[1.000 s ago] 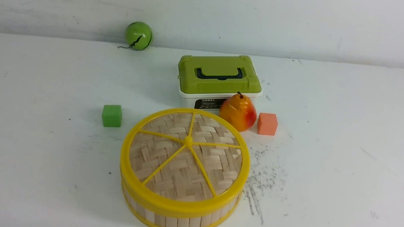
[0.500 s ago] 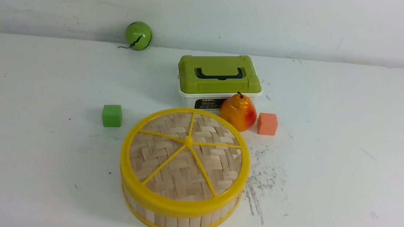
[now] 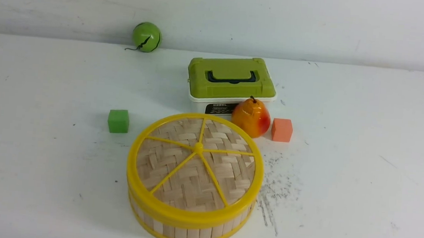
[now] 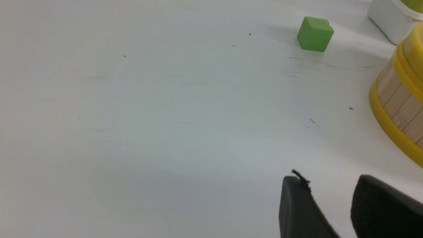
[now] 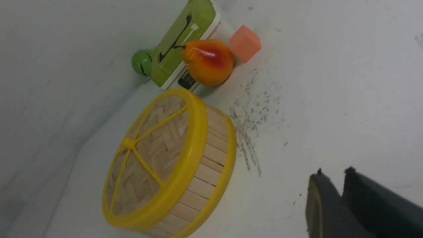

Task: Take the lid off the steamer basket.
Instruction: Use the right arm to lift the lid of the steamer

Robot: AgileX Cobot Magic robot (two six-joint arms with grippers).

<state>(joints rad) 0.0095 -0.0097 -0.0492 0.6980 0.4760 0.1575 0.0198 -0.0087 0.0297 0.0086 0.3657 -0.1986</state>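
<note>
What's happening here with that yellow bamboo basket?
A two-armed robot is meant to lift the lid off the steamer basket, but nothing is being handled yet. The lid sits flat on the basket on the white table. Neither arm shows in the front view; the wrist cameras show the left tool and the right tool clear of the basket, holding nothing. The pear, box, green block and orange block lie untouched.

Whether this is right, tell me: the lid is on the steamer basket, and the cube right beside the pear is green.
Wrong colour. The lid is on the steamer basket, but the front view shows an orange cube right beside the pear; the green cube stands apart, left of the basket.
</note>
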